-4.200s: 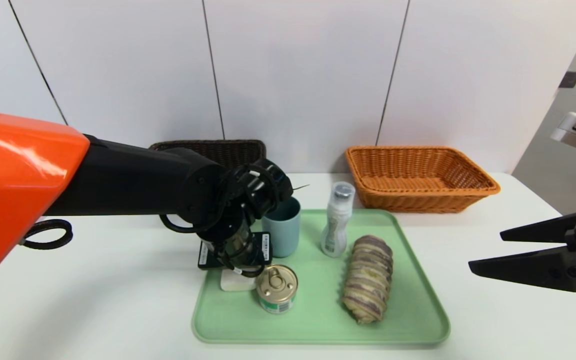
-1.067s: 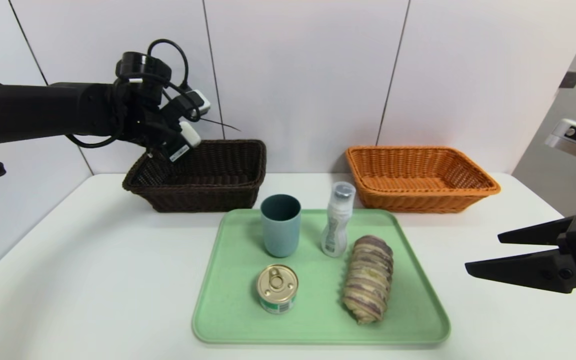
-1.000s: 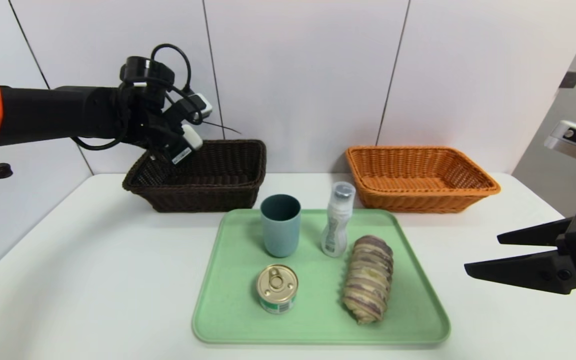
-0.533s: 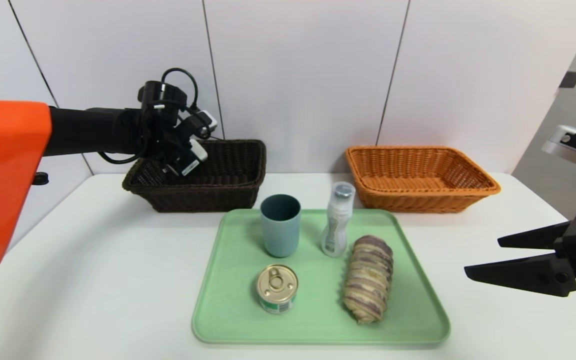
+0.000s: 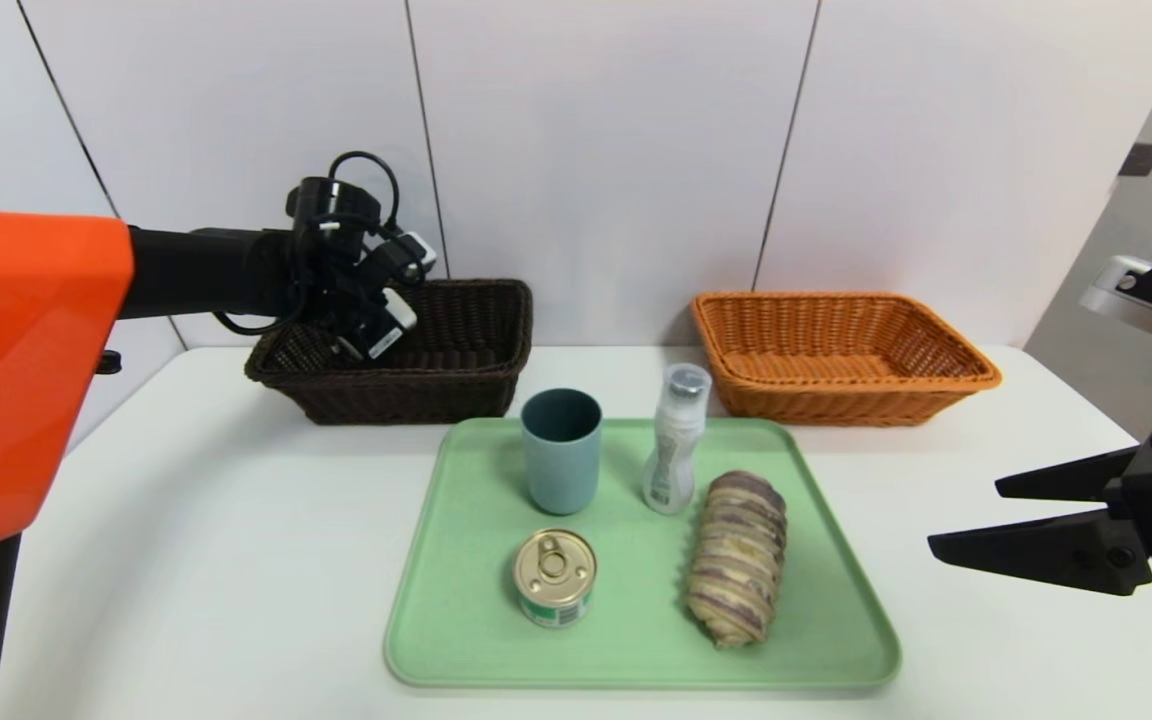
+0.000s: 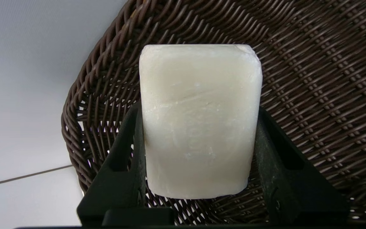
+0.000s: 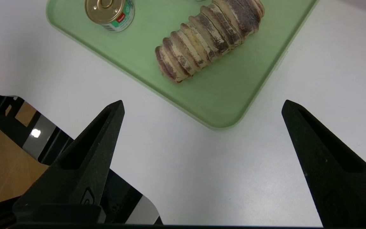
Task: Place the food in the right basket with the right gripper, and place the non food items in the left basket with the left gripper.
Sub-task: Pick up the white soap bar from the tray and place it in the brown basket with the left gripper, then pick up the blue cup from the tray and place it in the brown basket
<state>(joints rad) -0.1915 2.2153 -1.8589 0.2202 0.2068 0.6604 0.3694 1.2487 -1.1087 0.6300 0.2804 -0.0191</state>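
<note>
White soap bar (image 6: 199,121) between the left end effector's (image 6: 199,152) 2 fingers (image 6: 125,165), over dark wicker basket (image 6: 313,79)

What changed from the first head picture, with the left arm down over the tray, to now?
The left gripper took the soap off the tray, carried it over the left basket and is lowering it, still gripped. Cup, bottle, can, bread and the open right gripper stayed put.

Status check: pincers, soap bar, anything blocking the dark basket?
Left pincer shut on soap bar, over the left basket. Right pincer open, parked beside the tray. Nothing blocking the drop.
</note>
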